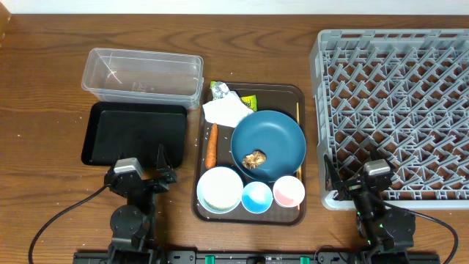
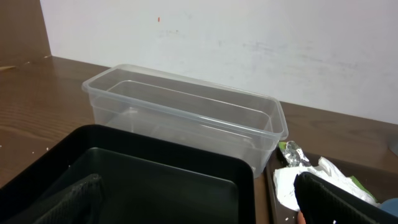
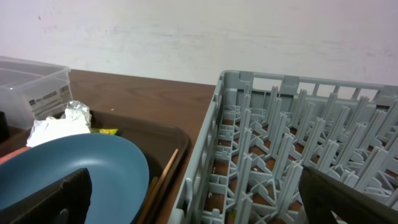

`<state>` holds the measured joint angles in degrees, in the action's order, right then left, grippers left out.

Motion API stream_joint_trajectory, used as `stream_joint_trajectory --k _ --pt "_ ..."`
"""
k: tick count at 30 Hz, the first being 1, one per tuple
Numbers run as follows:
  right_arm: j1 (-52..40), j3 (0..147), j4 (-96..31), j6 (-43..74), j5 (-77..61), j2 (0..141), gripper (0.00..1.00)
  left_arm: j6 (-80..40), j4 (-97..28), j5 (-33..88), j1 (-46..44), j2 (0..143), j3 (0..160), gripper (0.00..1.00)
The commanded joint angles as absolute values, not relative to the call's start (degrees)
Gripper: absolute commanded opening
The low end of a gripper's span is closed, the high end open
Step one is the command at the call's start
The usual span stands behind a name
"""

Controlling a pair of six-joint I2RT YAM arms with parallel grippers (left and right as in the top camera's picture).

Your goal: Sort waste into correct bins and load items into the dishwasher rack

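Note:
The brown serving tray (image 1: 293, 92) holds a dark blue dish (image 1: 278, 136) with a brown food lump (image 1: 255, 159), a white bowl (image 1: 220, 188), a blue cup (image 1: 257, 196), a pink cup (image 1: 289, 191), an orange carrot (image 1: 211, 145), a white napkin (image 1: 226, 111), a foil ball (image 1: 220, 90), a yellow-green wrapper (image 1: 250, 101) and chopsticks (image 1: 298, 110). The clear tub (image 1: 143, 73) and black tray (image 1: 135, 132) lie left. The grey rack (image 1: 396, 110) lies right. My left gripper (image 1: 141, 178) is open at the black tray's near edge. My right gripper (image 1: 357, 181) is open at the rack's near left corner.
Both arm bases sit at the table's front edge. In the left wrist view the tub (image 2: 186, 115) stands behind the black tray (image 2: 155, 180). In the right wrist view the rack wall (image 3: 211, 155) is beside the dish (image 3: 93, 165) and chopsticks (image 3: 163, 177).

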<state>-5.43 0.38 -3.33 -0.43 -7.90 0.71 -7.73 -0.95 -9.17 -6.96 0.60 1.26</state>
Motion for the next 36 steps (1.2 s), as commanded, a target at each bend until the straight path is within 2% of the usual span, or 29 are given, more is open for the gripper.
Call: stream_joint_trajectory --k 1,22,36 --pt "-4.8 0.3 -3.7 -2.4 -5.6 0.5 0.99 -4.7 -3.2 -10.1 -7.1 0.2 0.2 0.98" --pt "-4.9 0.3 -3.6 -2.3 -6.1 0.5 0.99 -5.3 -3.2 -9.3 -7.1 0.2 0.2 0.98" --pt "-4.9 0.3 -3.4 -2.2 -8.0 0.5 0.99 -5.9 -2.4 -4.3 -7.1 0.2 0.3 0.98"
